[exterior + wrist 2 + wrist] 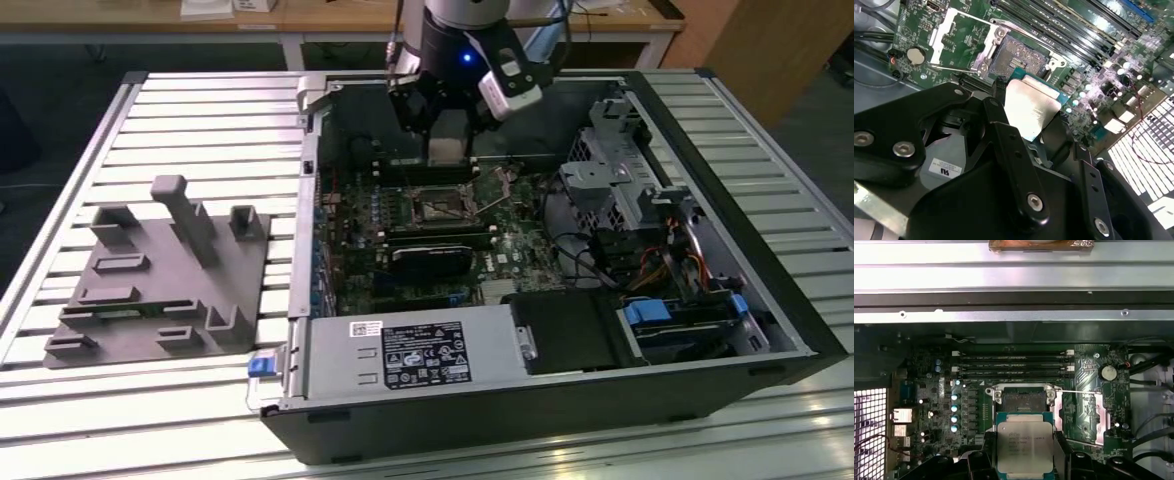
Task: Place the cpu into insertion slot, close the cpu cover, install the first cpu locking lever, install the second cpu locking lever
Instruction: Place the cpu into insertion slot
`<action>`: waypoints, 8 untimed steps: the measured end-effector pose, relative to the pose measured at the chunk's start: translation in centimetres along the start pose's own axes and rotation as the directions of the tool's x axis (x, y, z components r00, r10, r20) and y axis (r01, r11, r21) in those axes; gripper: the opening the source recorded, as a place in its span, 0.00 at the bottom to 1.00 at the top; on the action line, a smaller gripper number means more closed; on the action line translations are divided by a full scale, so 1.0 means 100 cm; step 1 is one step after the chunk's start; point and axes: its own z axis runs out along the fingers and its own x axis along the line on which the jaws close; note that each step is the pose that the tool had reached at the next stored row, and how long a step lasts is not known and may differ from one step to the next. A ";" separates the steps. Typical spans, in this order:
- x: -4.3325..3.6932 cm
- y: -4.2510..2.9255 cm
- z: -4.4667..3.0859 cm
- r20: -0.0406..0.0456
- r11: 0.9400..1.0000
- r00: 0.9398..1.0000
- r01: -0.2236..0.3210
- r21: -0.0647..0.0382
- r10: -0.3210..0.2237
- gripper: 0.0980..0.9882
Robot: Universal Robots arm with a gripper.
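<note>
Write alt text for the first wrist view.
The end effector grips the cpu, silver face showing, close to the empty insertion slot on a green circuit board. The cpu cover lies open beside the slot; long black memory slots run beyond it.

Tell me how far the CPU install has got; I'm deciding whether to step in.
Nothing is finished yet. In hand: the gripper is shut on the cpu, held just short of the insertion slot, whose dark centre is bare. Left: seating the cpu, closing the cpu cover, which lies flipped open beside the slot, and fastening both locking levers.
</note>
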 end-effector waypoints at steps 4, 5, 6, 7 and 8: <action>-0.0001 0.0001 0.0074 0.000 1.000 1.000 0.000 0.000 0.000 0.49; -0.0001 0.0001 0.0092 0.000 1.000 1.000 0.000 0.000 0.000 0.49; -0.0001 0.0000 0.0110 0.000 1.000 1.000 0.000 0.000 0.000 0.49; -0.0001 -0.0001 0.0128 0.000 1.000 1.000 0.000 0.000 0.000 0.49; -0.0001 -0.0002 0.0146 0.000 1.000 1.000 0.000 0.000 0.000 0.49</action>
